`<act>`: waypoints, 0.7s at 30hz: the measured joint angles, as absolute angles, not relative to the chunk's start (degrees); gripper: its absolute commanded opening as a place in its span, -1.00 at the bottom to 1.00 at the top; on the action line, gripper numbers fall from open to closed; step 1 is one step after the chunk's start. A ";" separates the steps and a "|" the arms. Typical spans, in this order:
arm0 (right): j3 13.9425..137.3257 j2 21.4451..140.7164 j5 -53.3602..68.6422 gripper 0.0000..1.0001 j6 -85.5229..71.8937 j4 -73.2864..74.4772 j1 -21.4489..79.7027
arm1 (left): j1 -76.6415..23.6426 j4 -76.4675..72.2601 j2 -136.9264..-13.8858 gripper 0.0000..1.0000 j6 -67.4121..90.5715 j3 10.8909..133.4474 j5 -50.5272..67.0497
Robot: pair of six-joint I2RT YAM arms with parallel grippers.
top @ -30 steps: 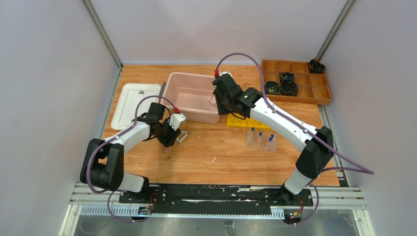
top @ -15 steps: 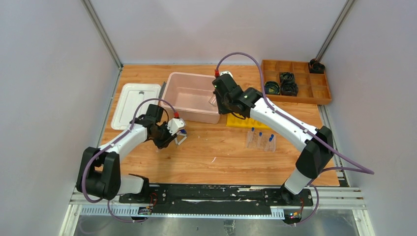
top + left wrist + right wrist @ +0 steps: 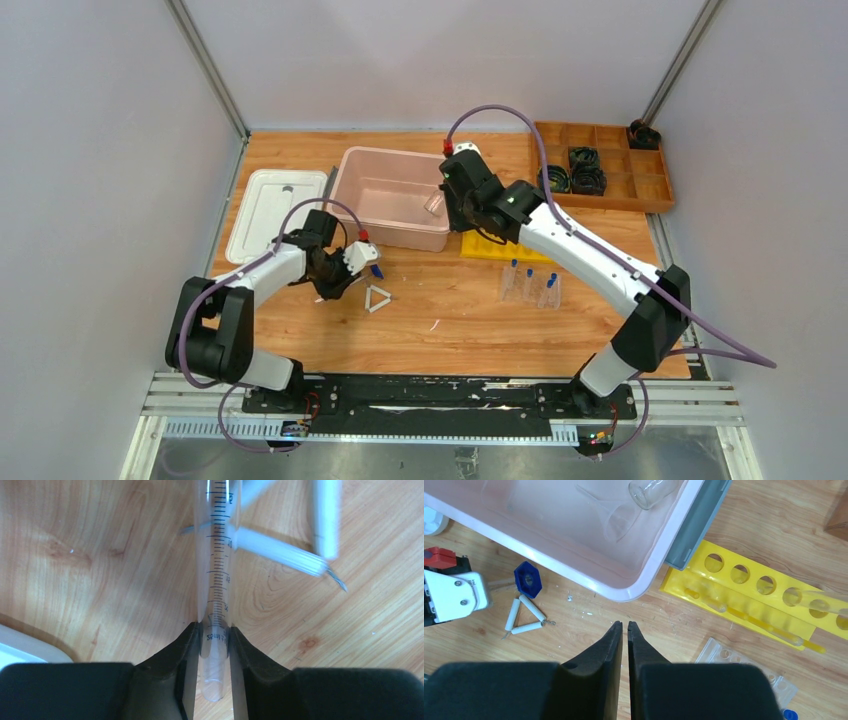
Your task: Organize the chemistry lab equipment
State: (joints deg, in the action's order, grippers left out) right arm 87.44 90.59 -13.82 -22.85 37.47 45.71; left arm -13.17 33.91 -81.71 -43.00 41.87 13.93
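A clear graduated tube, round in section with a blue hexagonal foot, was pinched near its open top between the black fingers of the left gripper. Its long axis ran straight up the left wrist frame, away from the gripper, above the grained wooden worktop. In the top view it was held left of centre, blue foot pointed right, while the right gripper was pressed almost together on nothing, at the right edge of a pink plastic bin, the yellow six-hole rack to its right.
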 measured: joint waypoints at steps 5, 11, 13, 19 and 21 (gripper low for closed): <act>86.67 88.84 -14.17 -0.81 -22.74 36.91 45.71 | -13.17 34.63 -81.23 -1.00 -42.92 42.09 13.93; 85.43 88.27 -14.20 -0.87 -22.68 36.71 45.65 | -13.17 42.83 -74.37 -1.00 -42.63 47.70 14.50; 85.14 88.16 -14.20 -0.89 -22.65 36.58 45.60 | -13.19 46.39 -70.94 -1.00 -42.35 53.10 15.62; 83.35 86.43 -14.15 -0.90 -22.68 35.88 45.01 | -13.26 51.77 -65.69 -1.00 -43.35 72.49 17.67; 82.94 85.86 -14.15 -0.91 -22.70 35.55 44.95 | -13.26 52.21 -67.11 -1.00 -44.71 77.32 17.76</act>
State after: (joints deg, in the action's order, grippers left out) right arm 82.94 85.86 -14.15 -22.70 35.55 44.95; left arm -13.26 52.21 -67.11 -44.71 77.32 17.76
